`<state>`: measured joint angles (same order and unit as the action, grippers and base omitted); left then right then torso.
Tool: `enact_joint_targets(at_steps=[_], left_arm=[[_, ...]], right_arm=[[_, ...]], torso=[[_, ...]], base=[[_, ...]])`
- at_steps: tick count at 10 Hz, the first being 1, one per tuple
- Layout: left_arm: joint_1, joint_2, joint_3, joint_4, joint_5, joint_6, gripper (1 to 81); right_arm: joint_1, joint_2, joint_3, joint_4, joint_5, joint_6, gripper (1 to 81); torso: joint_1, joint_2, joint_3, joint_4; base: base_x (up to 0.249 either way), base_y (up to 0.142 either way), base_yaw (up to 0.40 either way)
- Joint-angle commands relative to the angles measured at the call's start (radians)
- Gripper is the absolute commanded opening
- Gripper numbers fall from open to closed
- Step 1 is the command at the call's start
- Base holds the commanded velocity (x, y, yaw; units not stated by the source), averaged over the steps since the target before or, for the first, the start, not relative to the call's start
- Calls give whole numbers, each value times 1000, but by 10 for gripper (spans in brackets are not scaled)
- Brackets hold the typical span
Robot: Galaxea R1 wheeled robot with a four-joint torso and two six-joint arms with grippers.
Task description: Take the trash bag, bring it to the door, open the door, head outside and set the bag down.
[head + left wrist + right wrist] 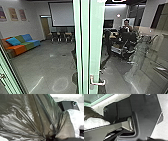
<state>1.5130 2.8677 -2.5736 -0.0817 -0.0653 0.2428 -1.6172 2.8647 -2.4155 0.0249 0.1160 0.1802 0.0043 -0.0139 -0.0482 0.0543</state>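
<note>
The dark, shiny trash bag (25,112) looms large in the left wrist view, its folds drawn together at my left gripper (50,137), which is shut on it. Part of a dark bag (92,112) also appears in the right wrist view, beside crumpled white material (95,123). In the head view a pale green door frame (96,45) stands upright close in front, with a metal lever handle (97,82) low on it. Glass lies on both sides of the frame. How my right gripper stands cannot be made out.
Behind the glass, a colourful sofa (21,45) is at the left and a projection screen (62,14) hangs at the back. A person (126,25) is at the right, behind dark equipment. Another green frame edge (10,77) runs along the lower left.
</note>
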Motion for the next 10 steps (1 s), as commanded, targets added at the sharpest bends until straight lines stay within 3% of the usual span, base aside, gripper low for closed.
enact_joint_targets(at_steps=[1,6,10], left_arm=[[-46,-11,-2,11,55,9,10],[-46,-8,-3,13,55,9,10],[-47,-5,-17,10,55,6,10]], right_arm=[[33,-6,10,-10,-52,-2,811],[33,-5,10,-11,-52,-2,811],[33,-3,7,-11,-52,-2,811]], torso=[[0,0,0,0],[0,0,0,0],[0,0,0,0]], base=[[0,0,195],[0,0,164],[0,0,0]])
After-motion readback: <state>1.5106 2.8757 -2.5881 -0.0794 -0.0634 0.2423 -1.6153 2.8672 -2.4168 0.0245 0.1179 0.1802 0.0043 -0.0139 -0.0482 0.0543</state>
